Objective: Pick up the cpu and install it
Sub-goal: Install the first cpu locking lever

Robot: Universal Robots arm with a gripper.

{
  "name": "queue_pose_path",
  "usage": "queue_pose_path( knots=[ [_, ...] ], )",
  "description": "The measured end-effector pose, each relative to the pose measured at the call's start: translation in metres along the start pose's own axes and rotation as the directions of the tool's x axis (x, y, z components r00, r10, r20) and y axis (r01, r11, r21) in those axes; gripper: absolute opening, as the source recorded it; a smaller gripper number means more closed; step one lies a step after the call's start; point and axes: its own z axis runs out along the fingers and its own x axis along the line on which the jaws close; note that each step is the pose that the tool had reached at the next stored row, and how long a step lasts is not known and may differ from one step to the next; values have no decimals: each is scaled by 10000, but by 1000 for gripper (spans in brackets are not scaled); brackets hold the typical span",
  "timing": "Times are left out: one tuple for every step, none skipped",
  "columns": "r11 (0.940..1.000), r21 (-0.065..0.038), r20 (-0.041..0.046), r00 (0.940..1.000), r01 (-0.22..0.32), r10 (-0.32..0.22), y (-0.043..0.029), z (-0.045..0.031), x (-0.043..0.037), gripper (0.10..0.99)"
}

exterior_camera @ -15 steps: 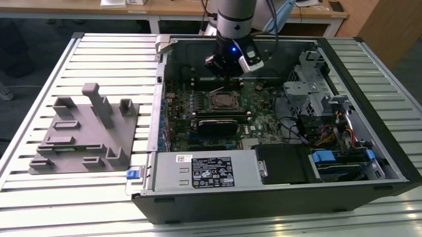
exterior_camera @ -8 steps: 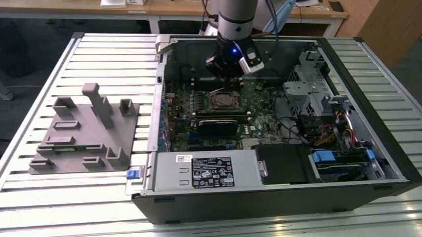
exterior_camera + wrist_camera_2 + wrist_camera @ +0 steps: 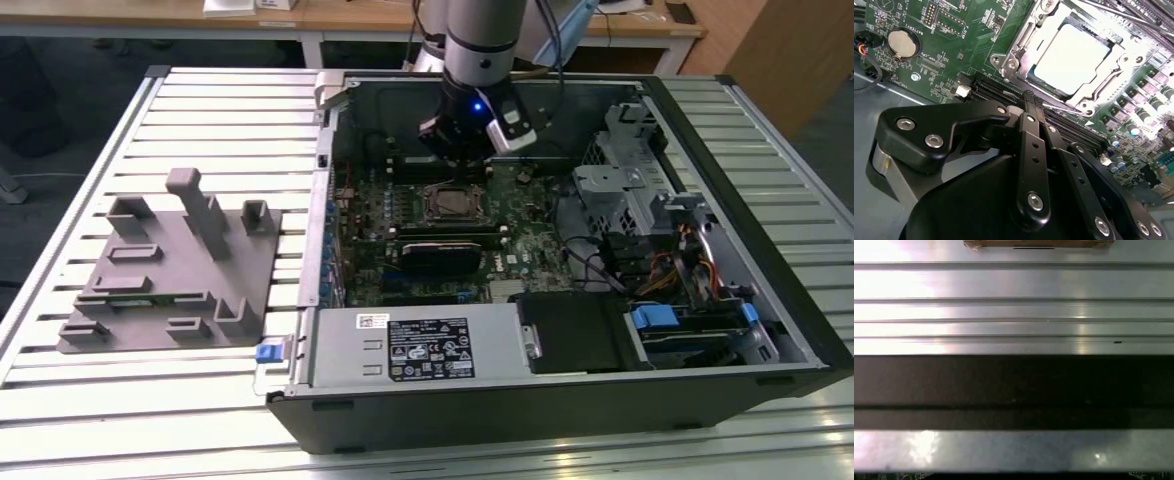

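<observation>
Grey, on the exterior view's left, a moulded fixture [image 3: 174,270] rests on the slatted metal tabletop [image 3: 80,400], well apart from the work. Just beside it to the right lies an open computer case [image 3: 561,400], its side off and the green motherboard [image 3: 507,215] facing up. A grey box [image 3: 414,345] with a white label sits along the near edge of the case, and a cluster of drive bays and cables fills the exterior view's right end.

Over the motherboard the arm [image 3: 478,40] comes straight down, and the hand [image 3: 465,160] hangs just above and behind the dark metal-framed socket [image 3: 454,205].

In the second wrist view the cpu [image 3: 1074,60], pale and silvery-white, lies flat inside the socket frame [image 3: 1004,62], already seated. The hand's black fingers [image 3: 1031,107] are drawn together to a narrow close, gripping nothing, their tips just beside the near edge of the frame and apart from the cpu. A round coin battery [image 3: 903,42] sits on the board well off to one side.

In the first wrist view, ribbed metal slats [image 3: 1014,310] and a dark band of the case wall [image 3: 1014,385] show.
</observation>
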Motion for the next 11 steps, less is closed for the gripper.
queue_pose_path(
  knots=[
    [10000,0,-5,10000,-1,1,0,8,-2,106],
    [10000,0,-11,10000,-1,1,0,15,-4,106],
    [10000,0,-16,10000,-1,1,0,24,-6,106],
    [10000,0,-22,10000,-2,2,0,31,-8,106],
    [10000,1,-28,10000,-3,3,0,38,-11,106],
    [10000,0,-33,10000,-3,3,0,45,-13,106],
    [10000,0,-37,10000,-4,4,-1,53,-13,106],
    [10000,1,-39,10000,-5,5,-1,60,-14,106],
    [10000,1,-43,10000,-4,4,-2,66,-15,106],
    [10000,1,-47,10000,-4,4,-2,72,-16,106],
    [10000,2,-49,10000,-5,5,-3,80,-17,106]
  ],
)
